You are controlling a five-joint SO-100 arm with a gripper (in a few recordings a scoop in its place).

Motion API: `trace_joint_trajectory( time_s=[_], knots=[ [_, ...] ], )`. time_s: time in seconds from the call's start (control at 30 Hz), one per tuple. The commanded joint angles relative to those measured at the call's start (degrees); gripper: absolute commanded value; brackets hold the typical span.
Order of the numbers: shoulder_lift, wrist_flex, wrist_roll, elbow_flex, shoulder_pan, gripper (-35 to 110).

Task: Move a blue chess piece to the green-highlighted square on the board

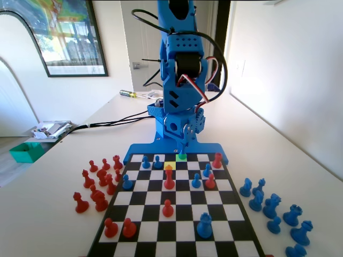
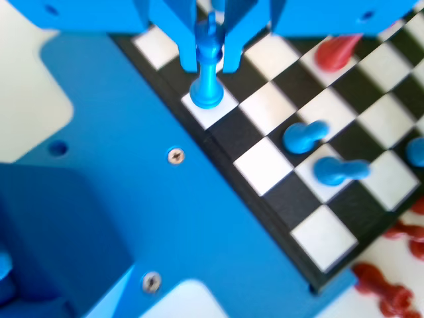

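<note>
In the wrist view the blue chess piece, slender with a narrow top, stands upright on a white square in the edge row of the board. My gripper hangs over it, its jaws close against the piece's upper part on both sides. In the fixed view the gripper is low at the far edge of the board, right above the green-highlighted square, which it partly covers.
A yellow-orange square lies one row nearer, with a red piece just in front of it. Blue pawns and red pieces stand nearby. A large blue piece stands near the front. Taken pieces lie off both sides of the board.
</note>
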Motion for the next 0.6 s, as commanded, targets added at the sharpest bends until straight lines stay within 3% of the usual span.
trace_joint_trajectory(
  time_s=[0.0, 0.57],
  knots=[
    [2.6, -0.7, -0.4, 0.3, -1.1, 1],
    [1.7, -4.6, 0.8, 1.1, -1.1, 11]
  ],
)
